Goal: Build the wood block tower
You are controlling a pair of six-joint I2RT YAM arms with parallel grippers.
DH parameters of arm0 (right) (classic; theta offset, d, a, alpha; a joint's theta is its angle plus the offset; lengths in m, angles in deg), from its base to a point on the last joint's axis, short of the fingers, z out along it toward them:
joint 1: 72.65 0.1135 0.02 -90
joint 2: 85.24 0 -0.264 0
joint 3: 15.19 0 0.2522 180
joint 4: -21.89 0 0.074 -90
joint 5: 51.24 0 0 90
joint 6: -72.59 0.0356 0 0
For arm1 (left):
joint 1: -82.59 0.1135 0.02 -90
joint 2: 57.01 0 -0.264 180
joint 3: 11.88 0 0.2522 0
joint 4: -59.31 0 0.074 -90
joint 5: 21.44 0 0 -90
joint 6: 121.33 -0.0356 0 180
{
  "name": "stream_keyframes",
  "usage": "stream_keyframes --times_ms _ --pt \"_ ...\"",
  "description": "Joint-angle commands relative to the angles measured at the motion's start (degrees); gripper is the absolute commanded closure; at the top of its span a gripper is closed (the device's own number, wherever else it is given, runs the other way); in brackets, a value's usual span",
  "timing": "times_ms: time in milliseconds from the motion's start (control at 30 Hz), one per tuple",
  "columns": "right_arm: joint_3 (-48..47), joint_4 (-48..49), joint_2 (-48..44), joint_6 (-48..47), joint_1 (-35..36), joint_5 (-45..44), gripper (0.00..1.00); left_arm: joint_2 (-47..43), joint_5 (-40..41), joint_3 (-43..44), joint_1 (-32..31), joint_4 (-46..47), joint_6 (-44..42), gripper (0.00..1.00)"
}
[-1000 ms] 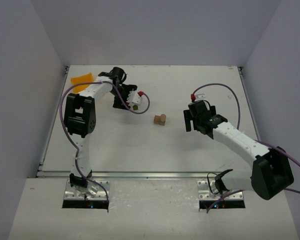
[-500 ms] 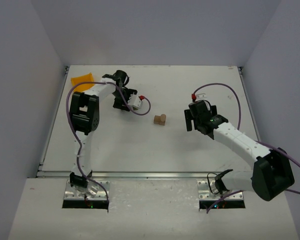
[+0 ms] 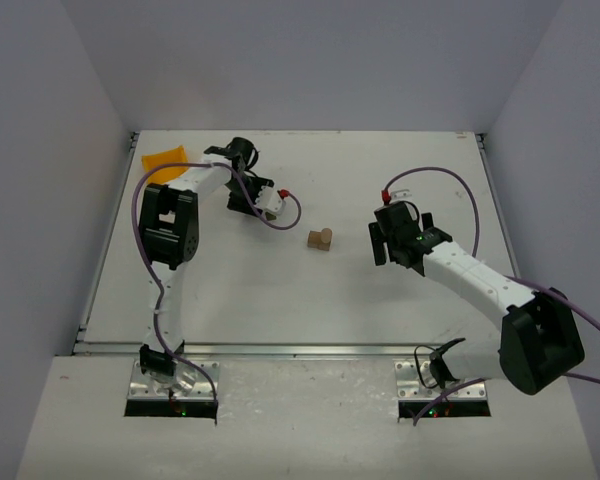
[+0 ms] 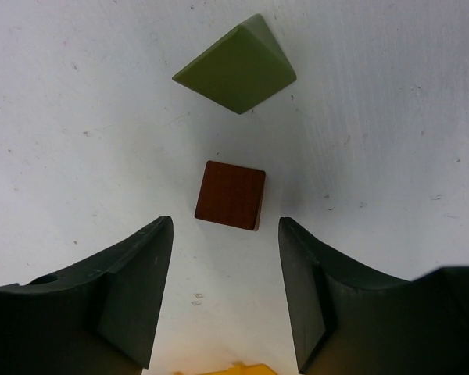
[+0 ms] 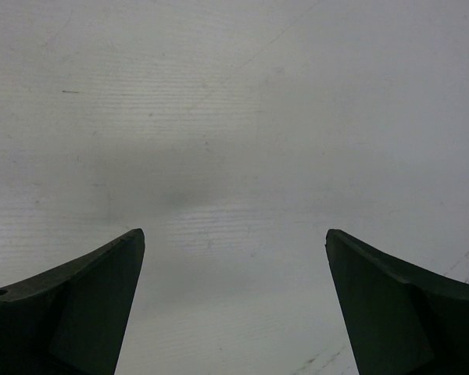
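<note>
The wood block tower is a small stack of tan blocks standing mid-table between the arms. In the left wrist view a dark red cube lies flat on the table just beyond my left gripper, centred on the gap between the tips, with nothing touching it. Past the cube lies an olive-green wedge. The left jaws stand partly apart and hold nothing. From above, the left gripper points down at the back left. My right gripper hovers right of the tan blocks, wide open over bare table.
A yellow-orange bin sits at the back left corner, and its edge shows just behind the left fingers. Grey walls close in the table on three sides. A purple cable loops off each wrist.
The left jaws have narrowed towards the dark red cube, and the left wrist has shifted slightly to the right. The right arm has barely moved.
</note>
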Motion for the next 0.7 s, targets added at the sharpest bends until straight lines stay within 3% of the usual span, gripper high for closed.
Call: stream_keyframes --times_ms 0,667 --pt "-2.29 -0.04 -1.11 1.04 -0.24 -2.19 0.01 -0.12 -0.84 0.49 -0.67 -0.48 -2.31 0.46" --pt "-2.38 -1.58 -1.79 1.11 -0.31 -3.69 0.01 0.14 3.61 -1.61 -2.55 -2.15 -5.21 0.53"
